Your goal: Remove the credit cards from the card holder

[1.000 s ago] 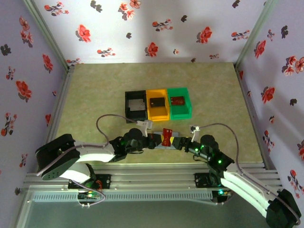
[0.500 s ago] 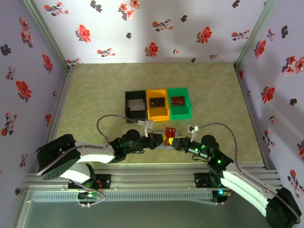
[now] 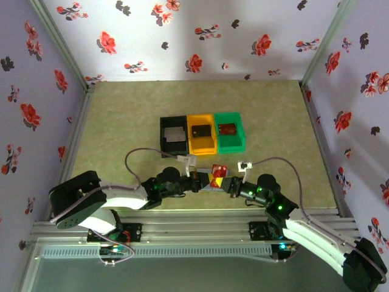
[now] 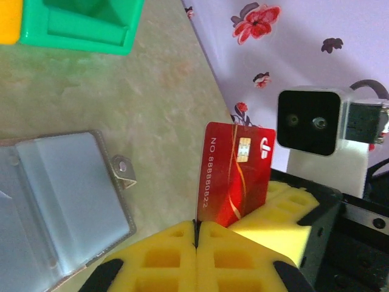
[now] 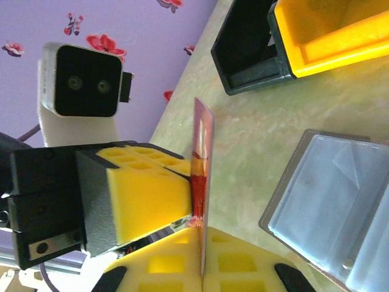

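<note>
We see the red credit card (image 4: pixel 234 173) held upright above the counter (image 3: pixel 121 115), right over the card holder (image 4: pixel 67 194). The left claw (image 4: pixel 196 234) has its yellow pads (image 4: pixel 158 255) closed on the card's lower edge. The right claw (image 5: pixel 200 243) is clamped on it as well, and its wrist view gives the card as an edge-on sliver. The pads hide the card's bottom.

The holder lies open and flat, cut off by the frame. We cannot tell what its clear pockets contain, and from above the claws mostly cover it.

Farther back stand the black bin (image 3: pixel 174 135), orange bin (image 3: pixel 202 135) and green bin (image 3: pixel 230 131). Each holds one of the other cards (image 3: pixel 200 131), too small to read.

The counter is mottled beige-green. The walls (image 3: pixel 182 36) are lilac with red flowers.
</note>
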{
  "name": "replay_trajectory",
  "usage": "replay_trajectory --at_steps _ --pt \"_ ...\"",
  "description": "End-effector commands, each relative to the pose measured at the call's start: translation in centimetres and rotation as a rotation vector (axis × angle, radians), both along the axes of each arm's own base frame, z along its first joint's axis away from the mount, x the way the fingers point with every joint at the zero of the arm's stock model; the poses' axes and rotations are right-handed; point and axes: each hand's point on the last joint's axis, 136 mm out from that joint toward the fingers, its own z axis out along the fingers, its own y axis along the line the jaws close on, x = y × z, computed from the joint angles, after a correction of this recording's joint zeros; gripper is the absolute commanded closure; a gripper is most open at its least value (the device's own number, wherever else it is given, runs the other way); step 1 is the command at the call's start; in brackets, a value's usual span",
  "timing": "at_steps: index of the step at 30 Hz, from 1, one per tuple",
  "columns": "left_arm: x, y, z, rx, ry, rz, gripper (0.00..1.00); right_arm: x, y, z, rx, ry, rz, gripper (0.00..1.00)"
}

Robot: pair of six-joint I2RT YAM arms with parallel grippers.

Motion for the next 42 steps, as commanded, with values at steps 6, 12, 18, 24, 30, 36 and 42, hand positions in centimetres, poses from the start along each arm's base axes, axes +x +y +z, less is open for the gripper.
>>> replay_trajectory --at_steps 6,12,18,24,30,36,42 --pt "0.1 2.5 0.6 0.078 -0.016 -0.003 0.62 -0.6 0.4 1.3 -0.011 -0.055 0.046 1.00" --pt "-0.3 6.2 3.1 0.297 -0.077 -0.090 0.29 -2.0 1.5 1.6 -0.013 -0.040 0.163 1.00" --pt "-2.1 6.6 4.5 0.427 -0.074 -0.295 0.23 -3.7 3.7 2.8 0.011 -0.019 0.336 1.00" --pt "-4.4 5.6 4.1 0.473 -0.044 -0.505 0.24 -5.6 5.4 3.4 0.019 -0.036 0.461 1.00" --pt "-5.5 5.5 3.8 0.494 -0.027 -0.611 0.36 -7.0 6.3 3.5 0.016 -0.051 0.536 1.00" --pt "-5.0 5.9 4.0 0.452 -0.004 -0.617 0.61 -7.8 6.5 3.4 0.015 -0.061 0.567 1.00" --pt "-5.2 5.5 4.7 0.370 0.019 -0.641 0.86 -8.0 6.5 3.5 0.015 -0.069 0.578 1.00"
